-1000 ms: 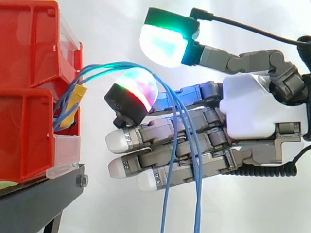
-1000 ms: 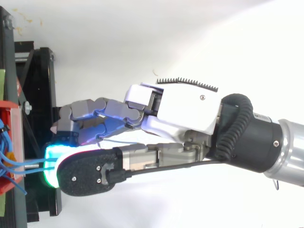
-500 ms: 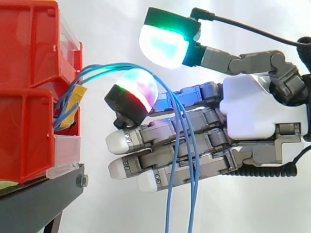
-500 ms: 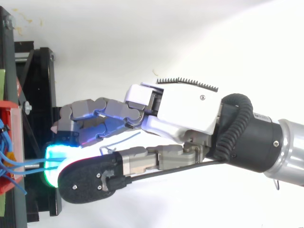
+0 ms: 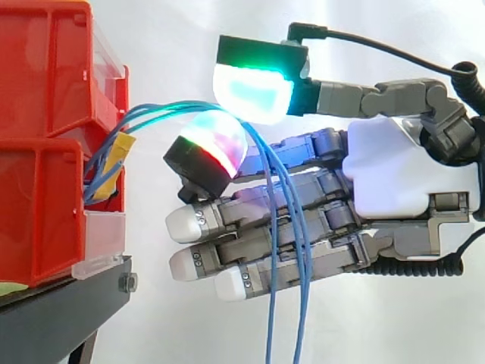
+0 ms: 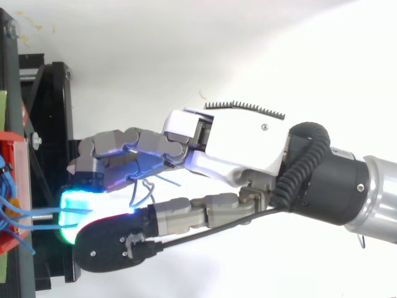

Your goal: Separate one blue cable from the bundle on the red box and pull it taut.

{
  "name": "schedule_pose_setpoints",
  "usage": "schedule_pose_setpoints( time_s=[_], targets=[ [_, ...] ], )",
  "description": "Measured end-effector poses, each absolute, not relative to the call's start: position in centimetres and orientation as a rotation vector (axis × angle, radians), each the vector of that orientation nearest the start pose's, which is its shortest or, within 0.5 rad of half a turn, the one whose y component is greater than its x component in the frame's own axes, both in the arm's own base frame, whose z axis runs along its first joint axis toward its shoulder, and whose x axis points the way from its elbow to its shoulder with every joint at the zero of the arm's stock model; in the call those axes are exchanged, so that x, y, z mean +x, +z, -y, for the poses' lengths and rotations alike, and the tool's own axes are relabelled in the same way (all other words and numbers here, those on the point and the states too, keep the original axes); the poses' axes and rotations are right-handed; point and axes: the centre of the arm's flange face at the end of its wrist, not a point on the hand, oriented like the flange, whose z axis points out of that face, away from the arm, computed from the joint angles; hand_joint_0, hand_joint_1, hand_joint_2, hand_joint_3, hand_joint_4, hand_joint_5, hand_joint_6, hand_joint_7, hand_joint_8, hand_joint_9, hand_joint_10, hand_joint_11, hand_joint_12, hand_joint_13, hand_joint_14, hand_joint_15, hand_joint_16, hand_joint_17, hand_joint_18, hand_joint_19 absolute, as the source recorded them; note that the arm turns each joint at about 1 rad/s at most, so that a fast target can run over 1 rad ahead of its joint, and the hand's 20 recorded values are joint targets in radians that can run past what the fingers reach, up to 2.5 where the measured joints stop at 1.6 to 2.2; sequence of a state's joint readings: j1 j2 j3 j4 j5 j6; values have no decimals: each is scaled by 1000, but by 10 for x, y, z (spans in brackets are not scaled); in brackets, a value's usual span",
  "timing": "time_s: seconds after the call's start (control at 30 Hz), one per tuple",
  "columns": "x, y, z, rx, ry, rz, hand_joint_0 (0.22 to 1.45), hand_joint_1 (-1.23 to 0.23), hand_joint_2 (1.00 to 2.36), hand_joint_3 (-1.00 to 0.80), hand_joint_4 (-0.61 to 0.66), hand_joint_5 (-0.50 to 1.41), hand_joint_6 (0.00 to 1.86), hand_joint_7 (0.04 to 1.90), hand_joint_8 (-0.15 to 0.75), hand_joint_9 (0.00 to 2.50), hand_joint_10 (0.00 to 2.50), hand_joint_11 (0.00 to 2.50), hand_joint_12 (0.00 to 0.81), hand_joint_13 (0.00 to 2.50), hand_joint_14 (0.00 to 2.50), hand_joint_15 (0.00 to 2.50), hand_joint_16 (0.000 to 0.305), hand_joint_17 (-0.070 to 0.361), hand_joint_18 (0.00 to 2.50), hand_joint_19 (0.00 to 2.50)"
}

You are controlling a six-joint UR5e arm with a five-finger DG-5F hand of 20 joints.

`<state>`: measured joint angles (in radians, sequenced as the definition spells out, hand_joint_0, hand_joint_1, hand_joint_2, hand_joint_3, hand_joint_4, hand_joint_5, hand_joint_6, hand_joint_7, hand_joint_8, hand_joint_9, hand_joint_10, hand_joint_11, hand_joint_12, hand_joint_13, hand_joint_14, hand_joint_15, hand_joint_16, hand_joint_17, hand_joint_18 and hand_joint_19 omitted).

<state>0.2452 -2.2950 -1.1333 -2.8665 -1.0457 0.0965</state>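
Hand first: its thumb pad has dropped since a moment ago and now pinches the blue cables against the raised fingertip. From the red box at left they arch rightward, then hang slack. Several strands look caught, so none is separated yet.

Robotics laboratory bench arranged as a test rig. A plain white curtain backs the scene behind the hand. Facing the hand, stacked red storage bins with clear plastic front lips sit on a black metal stand fastened with a visible bolt. Thin blue cables, lying in the bin with a yellow piece among them, run out towards the hand: an experimental fixture, not domestic or shop furnishing
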Motion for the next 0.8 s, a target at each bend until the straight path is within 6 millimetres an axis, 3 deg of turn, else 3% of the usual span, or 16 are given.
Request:
schedule_pose_setpoints(
  time_s=[0.13, 0.27, 0.33, 0.5, 0.8],
  targets=[
    [765, 269, 0, 1383, 1039, -960, 581, -687, 1006, -415, 201, -94, 502, 1306, 298, 648, 8, 302, 348, 334, 4, 125, 48, 109, 354, 369],
    [764, 269, 6, 1362, 984, -975, 549, -572, 1000, -500, 217, -92, 502, 1295, 311, 665, 8, 297, 355, 352, 5, 129, 49, 111, 369, 365],
    [763, 269, 8, 1355, 958, -982, 568, -478, 1000, -499, 207, -89, 502, 1301, 314, 681, 8, 299, 353, 364, 6, 127, 49, 110, 382, 367],
    [761, 272, 11, 1352, 932, -990, 626, -460, 1007, -413, 188, -88, 502, 1301, 311, 694, 10, 288, 350, 377, 4, 123, 48, 107, 385, 368],
    [761, 273, 11, 1351, 929, -991, 682, -608, 1017, -202, 191, -87, 502, 1300, 312, 713, 8, 301, 348, 390, 4, 123, 48, 107, 409, 366]
  ],
)
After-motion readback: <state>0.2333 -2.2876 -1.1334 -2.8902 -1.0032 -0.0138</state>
